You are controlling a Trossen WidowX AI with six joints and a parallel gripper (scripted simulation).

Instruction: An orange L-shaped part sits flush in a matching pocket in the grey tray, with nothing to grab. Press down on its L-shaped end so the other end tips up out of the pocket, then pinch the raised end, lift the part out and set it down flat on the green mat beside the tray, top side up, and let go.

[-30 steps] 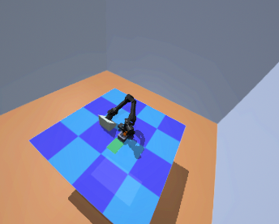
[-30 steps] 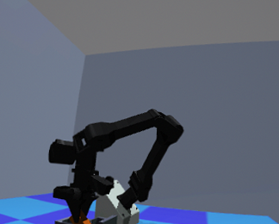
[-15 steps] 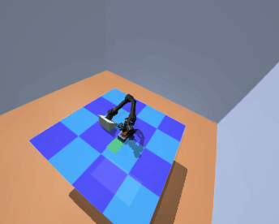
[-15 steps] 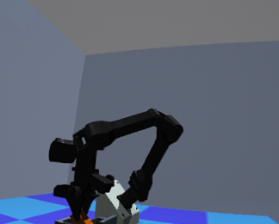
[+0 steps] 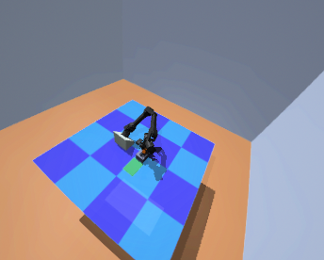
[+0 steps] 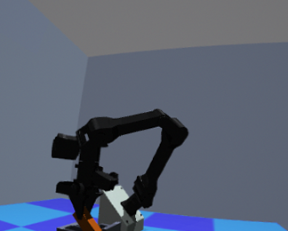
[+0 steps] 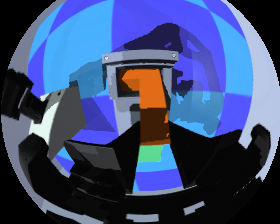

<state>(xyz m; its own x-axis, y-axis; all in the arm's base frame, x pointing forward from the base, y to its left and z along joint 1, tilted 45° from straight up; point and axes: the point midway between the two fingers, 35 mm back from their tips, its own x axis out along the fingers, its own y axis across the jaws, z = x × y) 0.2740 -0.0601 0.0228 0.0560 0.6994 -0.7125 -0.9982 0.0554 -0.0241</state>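
The orange L-shaped part is tilted, with its L-shaped end low in the pocket of the grey tray and its straight end raised. My gripper points down over the tray and is shut on the raised straight end. In the wrist view the part runs from the tray down between my two dark fingers. The green mat lies flat just beside the tray, and nothing lies on it.
The arm's pale grey base block stands close behind the tray. Everything sits on a blue checkered floor mat on an orange floor, with grey walls far off.
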